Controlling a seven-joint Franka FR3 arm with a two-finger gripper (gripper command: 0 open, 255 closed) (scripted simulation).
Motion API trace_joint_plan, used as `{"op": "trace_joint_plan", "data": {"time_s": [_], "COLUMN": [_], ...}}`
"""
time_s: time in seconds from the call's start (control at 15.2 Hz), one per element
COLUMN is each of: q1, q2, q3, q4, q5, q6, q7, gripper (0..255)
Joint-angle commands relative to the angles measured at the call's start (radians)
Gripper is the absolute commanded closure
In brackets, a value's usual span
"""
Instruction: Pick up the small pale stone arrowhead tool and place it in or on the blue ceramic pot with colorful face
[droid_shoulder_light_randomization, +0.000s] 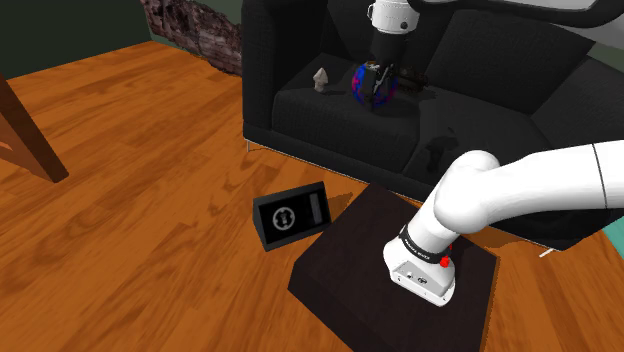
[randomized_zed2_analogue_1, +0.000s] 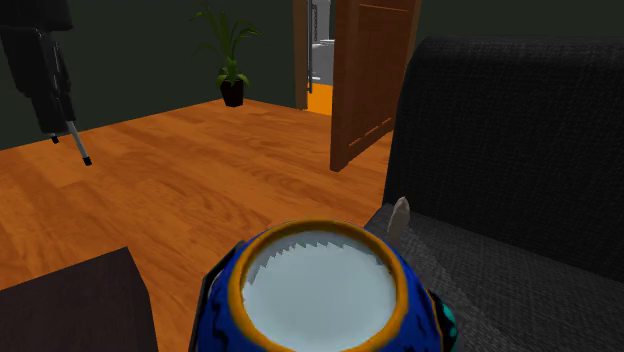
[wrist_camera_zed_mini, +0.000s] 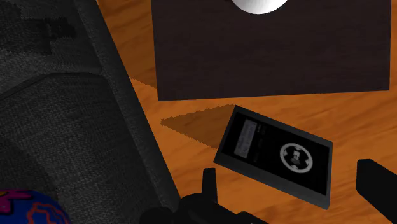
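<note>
Fingers spread apart, the gripper (droid_shoulder_light_randomization: 379, 90) hangs close by the blue pot (droid_shoulder_light_randomization: 361, 82) on the black sofa (droid_shoulder_light_randomization: 300, 105). The pale arrowhead (droid_shoulder_light_randomization: 321, 78) stands at the pot's nine o'clock. The black floor device (droid_shoulder_light_randomization: 290, 217) bears a round emblem, with its markings unreadable.

Seat cushion (droid_shoulder_light_randomization: 335, 108): open room between arrowhead (droid_shoulder_light_randomization: 320, 78) and pot (droid_shoulder_light_randomization: 363, 82), arrowhead at the pot's 9 o'clock in the shoulder view.
Sofa back (droid_shoulder_light_randomization: 300, 30): blocks 12 o'clock.

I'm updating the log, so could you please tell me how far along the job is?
Nothing is done: the pale arrowhead lies on the black sofa seat beside the blue pot. The gripper is open, empty, by the pot. Left: grasp, lift, place.
</note>
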Motion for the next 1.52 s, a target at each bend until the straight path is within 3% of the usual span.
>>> {"op": "trace_joint_plan", "data": {"time_s": [0.0, 0.4, 0.79, 1.12, 1.45], "q1": [0.000, -0.020, -0.022, -0.004, 0.026], "q2": [0.000, 0.092, 0.236, 0.386, 0.560], "q3": [0.000, -0.130, -0.258, -0.363, -0.463], "q4": [0.000, -0.010, 0.035, 0.114, 0.232], "q5": [0.000, -0.059, -0.070, -0.023, 0.091], "q6": [0.000, 0.196, 0.384, 0.519, 0.620], "q7": [0.000, -0.147, -0.299, -0.443, -0.616], "gripper": [0, 0, 0, 0, 0]}}
